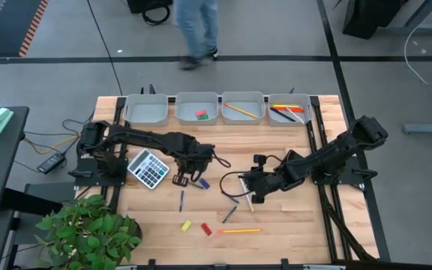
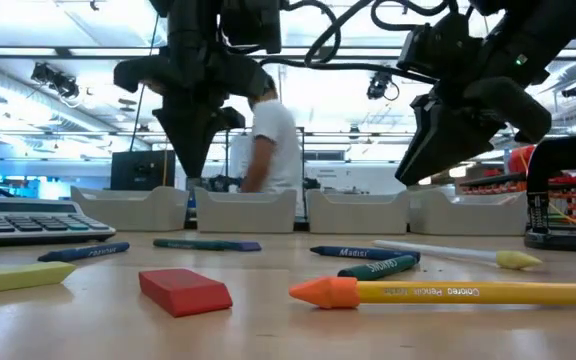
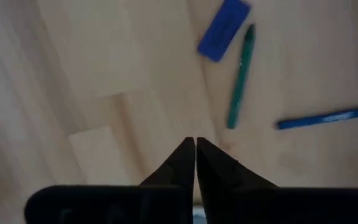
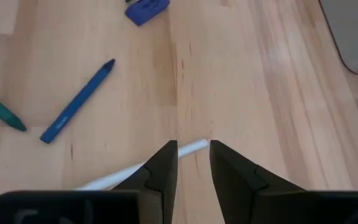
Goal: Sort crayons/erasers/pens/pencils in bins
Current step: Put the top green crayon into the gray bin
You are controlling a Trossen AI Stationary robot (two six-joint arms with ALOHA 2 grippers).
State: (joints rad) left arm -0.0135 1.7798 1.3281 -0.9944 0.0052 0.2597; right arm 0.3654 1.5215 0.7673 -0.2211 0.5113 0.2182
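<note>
Left pincer [image 1: 180, 180] shut; bins [image 1: 197, 109] w/ erasers [image 1: 201, 115], pencils [image 1: 239, 109].

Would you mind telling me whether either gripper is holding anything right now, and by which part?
Nothing is held: the left gripper is shut on nothing, and the right gripper is open over a pale pencil.

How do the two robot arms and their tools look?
Both arms are dark, nearly black, jointed, with black cables looping along them. The left tool ends in two dark, pointed wedge-shaped fingers; the right tool has the same tapered fingers. No markings are visible.
</note>
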